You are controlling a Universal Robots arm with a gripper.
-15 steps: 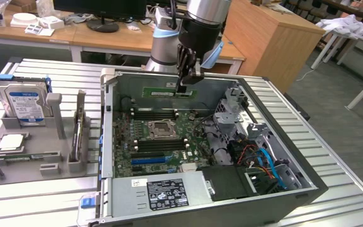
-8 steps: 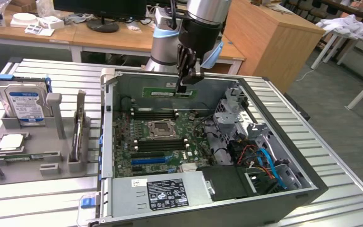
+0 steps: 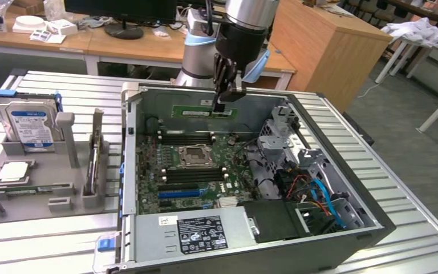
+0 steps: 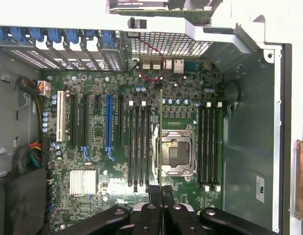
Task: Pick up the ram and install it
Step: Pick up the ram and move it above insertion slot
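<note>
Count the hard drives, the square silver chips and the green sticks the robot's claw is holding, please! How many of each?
Hard drive: 1
Square silver chip: 1
Green ram stick held in the gripper: 1
Total: 3

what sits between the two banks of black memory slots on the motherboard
The CPU socket with its metal frame, clearest in the wrist view; the gripped ram hangs edge-on across one side of it.
</note>
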